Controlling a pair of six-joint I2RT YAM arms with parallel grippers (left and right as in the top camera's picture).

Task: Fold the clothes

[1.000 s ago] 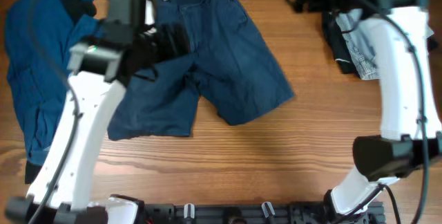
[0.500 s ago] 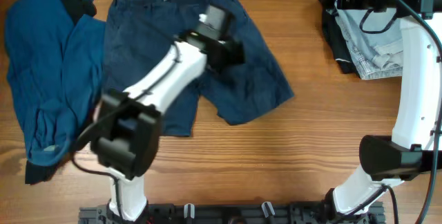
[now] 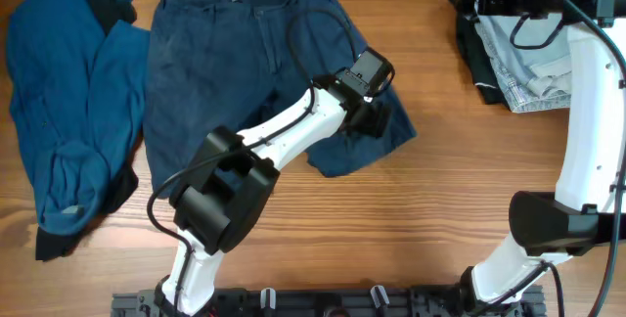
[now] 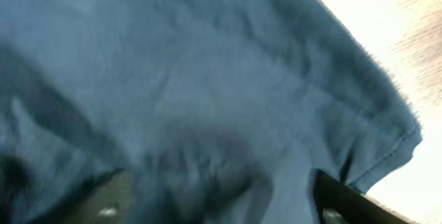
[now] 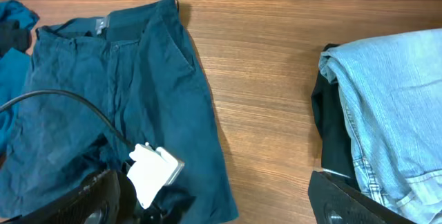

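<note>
Hovering left tool, over navy shorts

wooden table, warm brown grain; black rail along near edge; even light.

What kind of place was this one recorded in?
Probably a robot lab bench, not a home: white left arm and right arm on a black rail at a wooden table's edge, with navy shorts and pale jeans laid out.
</note>
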